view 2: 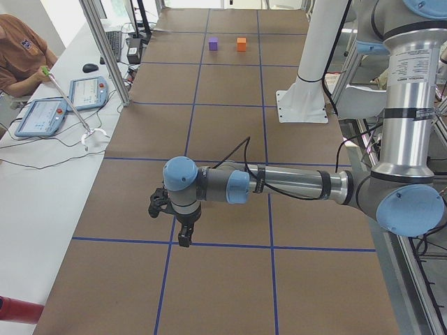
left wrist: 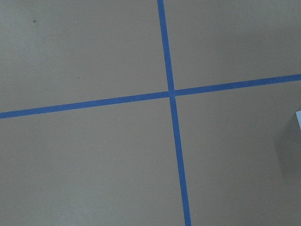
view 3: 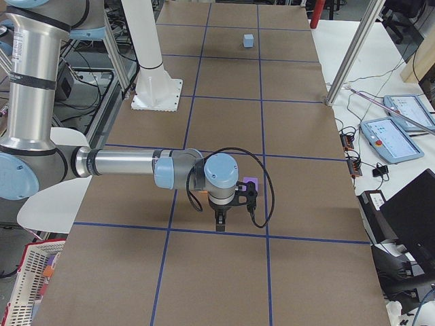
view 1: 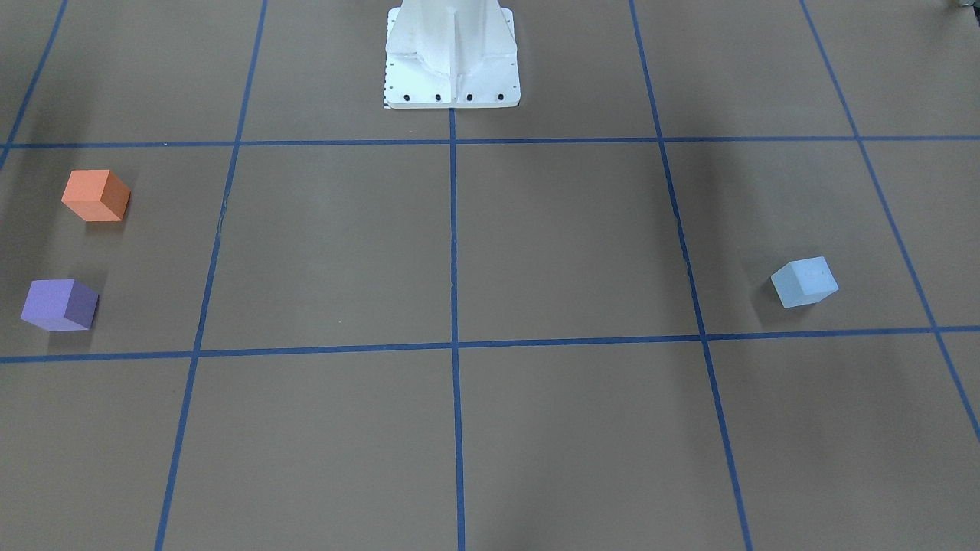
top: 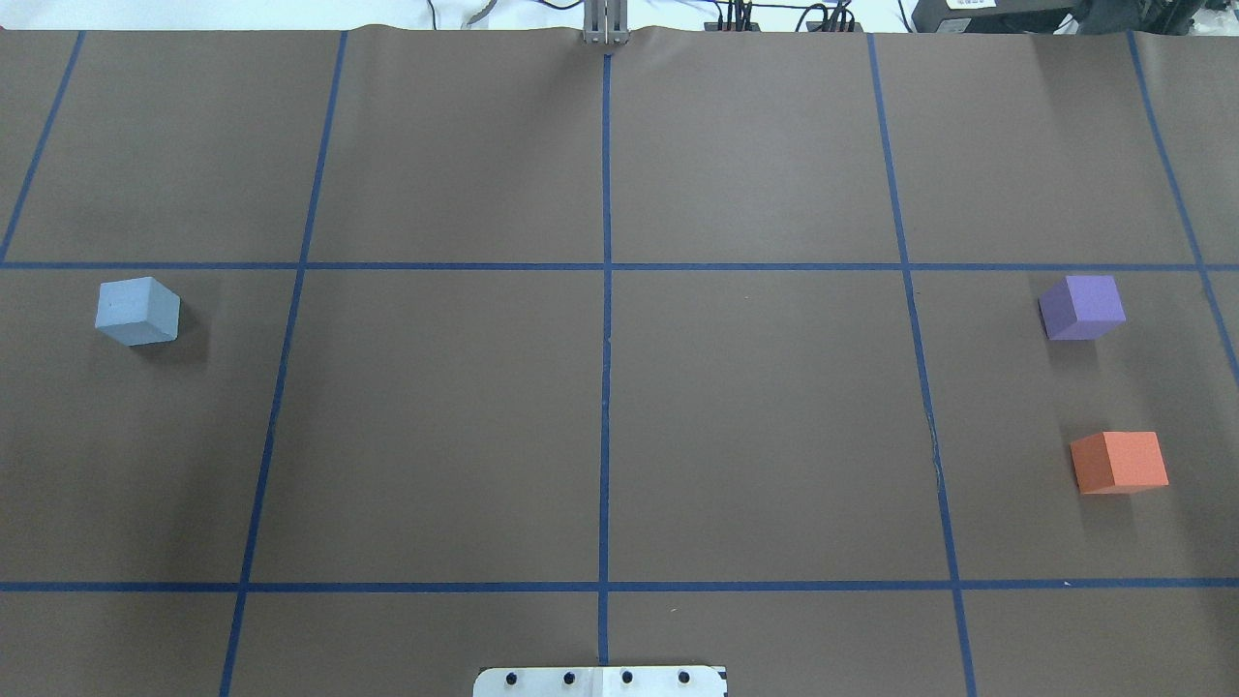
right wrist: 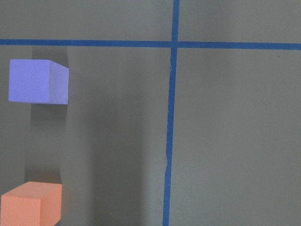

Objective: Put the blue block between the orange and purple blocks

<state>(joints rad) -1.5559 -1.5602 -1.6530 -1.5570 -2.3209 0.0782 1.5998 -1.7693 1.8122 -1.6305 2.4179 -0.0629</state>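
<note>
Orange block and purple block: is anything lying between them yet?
Nothing. The overhead view shows bare table between the orange block and purple block; the blue block sits far to the left.

My left arm (view 2: 293, 185) stretches out level, left gripper (view 2: 184, 240) pointing down. My right arm (view 3: 126, 163) does likewise, right gripper (view 3: 219, 225) pointing down. I cannot tell how either's jaws stand.

Open gap on my right side
Orange block (top: 1119, 463) and purple block (top: 1082, 307) stand apart, bare mat (top: 1103, 387) between them; blue block (top: 137, 311) sits alone far on my left, well apart from my white base (top: 600, 681).
</note>
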